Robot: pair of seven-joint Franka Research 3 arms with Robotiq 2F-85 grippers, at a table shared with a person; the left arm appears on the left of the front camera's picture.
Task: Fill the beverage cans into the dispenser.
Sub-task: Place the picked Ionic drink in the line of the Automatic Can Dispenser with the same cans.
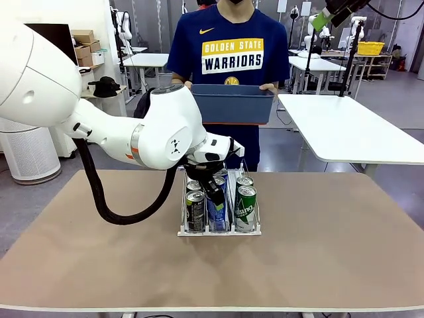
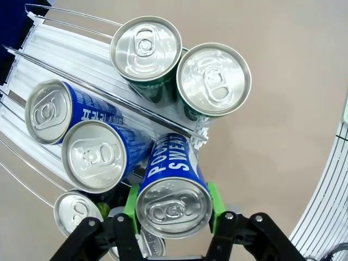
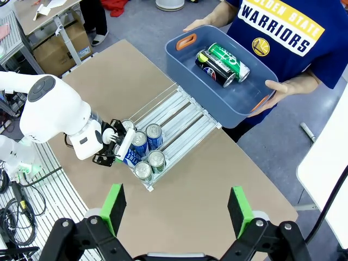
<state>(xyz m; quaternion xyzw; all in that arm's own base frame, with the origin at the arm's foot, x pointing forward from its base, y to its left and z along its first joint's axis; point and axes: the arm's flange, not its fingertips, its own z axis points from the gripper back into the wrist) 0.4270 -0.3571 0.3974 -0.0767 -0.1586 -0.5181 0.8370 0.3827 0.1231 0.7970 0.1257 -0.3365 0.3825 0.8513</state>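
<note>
Left gripper [image 2: 173, 202] jaws pinched the blue Pocari Sweat can [image 2: 168, 160] across its body, long axis tilted, at the near end of the dispenser's [image 2: 81, 51] middle lane; right gripper [image 3: 176, 209] jaws spread, well apart.

Glossy printed aluminium beverage cans [image 2: 212, 79], tops bright bare metal, stand in the dispenser [image 2: 70, 51] of ribbed white plastic and shiny wire; under it a matt tan table [image 1: 331, 252], behind it a smooth blue plastic bin [image 1: 232, 106].

Three blue cans [image 2: 95, 155], three green cans [image 2: 145, 48]
</note>
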